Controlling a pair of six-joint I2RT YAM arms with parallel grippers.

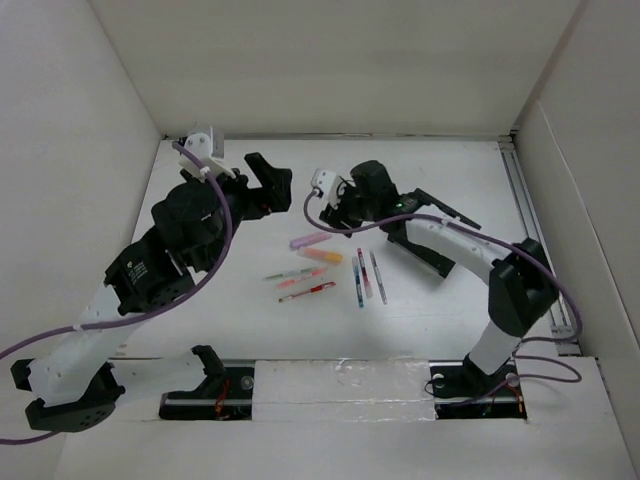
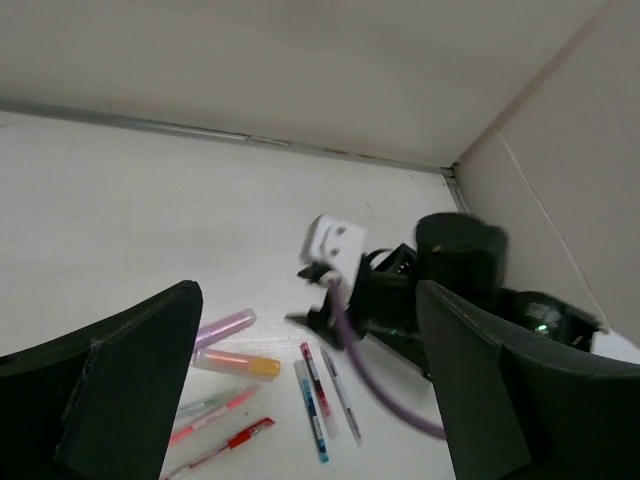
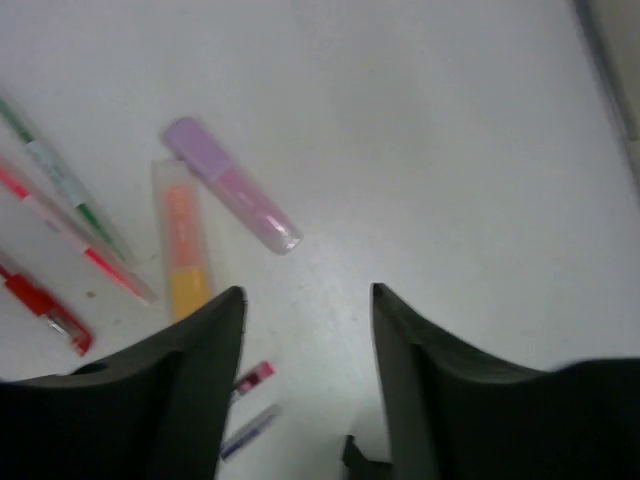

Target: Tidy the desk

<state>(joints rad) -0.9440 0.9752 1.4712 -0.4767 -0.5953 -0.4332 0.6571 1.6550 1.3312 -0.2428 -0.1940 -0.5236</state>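
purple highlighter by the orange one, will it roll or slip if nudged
The purple highlighter looks rounded and lies flat on the smooth desk, so a sideways nudge would probably roll it. Its glossy plastic may slip in a loose grip.

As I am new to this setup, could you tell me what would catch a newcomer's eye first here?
The eye lands first on the scatter of pens with a purple highlighter and an orange highlighter at the middle of the white desk. Next come the left arm and right arm leaning over them, the left gripper and right gripper both open and empty.
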